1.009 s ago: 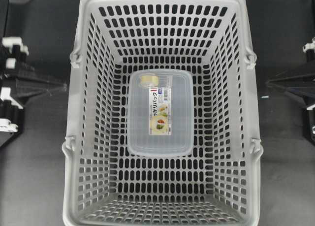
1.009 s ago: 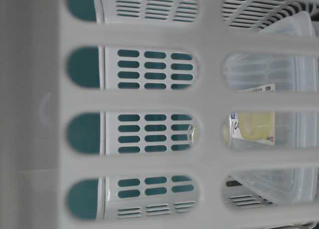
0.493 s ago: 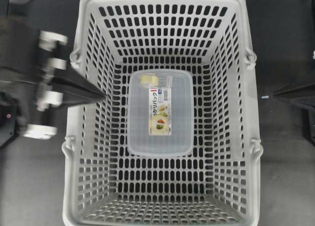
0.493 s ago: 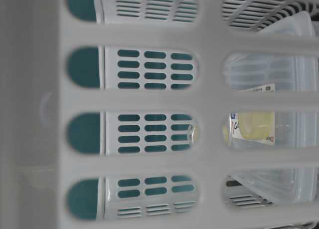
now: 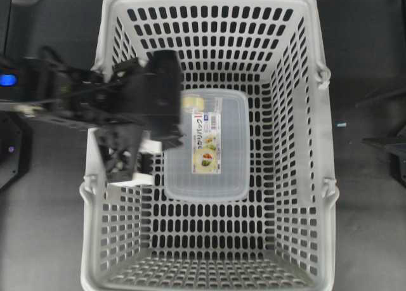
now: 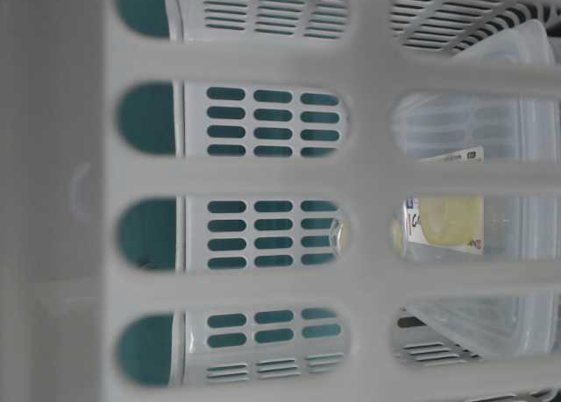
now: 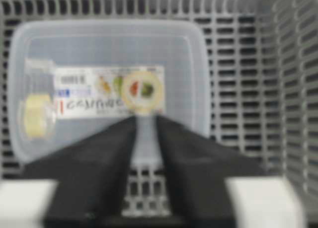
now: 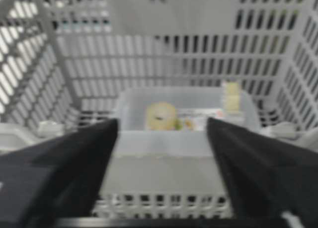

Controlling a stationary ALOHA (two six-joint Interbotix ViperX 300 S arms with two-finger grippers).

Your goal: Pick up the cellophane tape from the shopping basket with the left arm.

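Observation:
The cellophane tape (image 5: 195,103) is a small pale-yellow ring lying on the top-left corner of a clear container's lid, inside the light-grey shopping basket (image 5: 298,177). It also shows in the left wrist view (image 7: 37,117) and the right wrist view (image 8: 231,96). My left gripper (image 5: 172,113), blurred, hangs over the container's left edge, just below the tape. In the left wrist view the left gripper (image 7: 146,119) is empty, its jaws parted by a narrow gap, and the tape lies to its left. My right gripper (image 5: 363,123) is open and empty outside the basket's right wall.
The clear rectangular food container (image 5: 212,158) with a printed label (image 5: 208,145) fills the middle of the basket floor. The basket's tall slotted walls (image 7: 288,89) surround it and fill the table-level view (image 6: 263,174). Grey handles (image 5: 323,75) sit on the rim.
My left arm has swung from outside the basket over its left wall to above the container's left side. My right arm has drawn back to the right and its jaws have parted.

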